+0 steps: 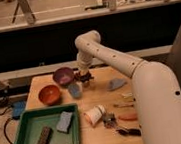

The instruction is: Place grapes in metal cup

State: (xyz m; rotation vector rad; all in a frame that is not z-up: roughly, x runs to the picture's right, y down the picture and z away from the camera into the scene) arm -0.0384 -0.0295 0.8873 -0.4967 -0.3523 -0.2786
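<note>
1. I see the pincer (86,79) low over the tabletop (100,93), beside the purple bowl (63,75); its grip I cannot tell
2. The greyish metal cup (75,90) stands just beside it, near the orange bowl (49,94)

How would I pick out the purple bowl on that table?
Start at the big green tray at the table's near-left corner. Just beyond it sits an orange bowl, and behind that is the purple bowl, right beside the robot's gripper. It is the only purple dish there.
</note>
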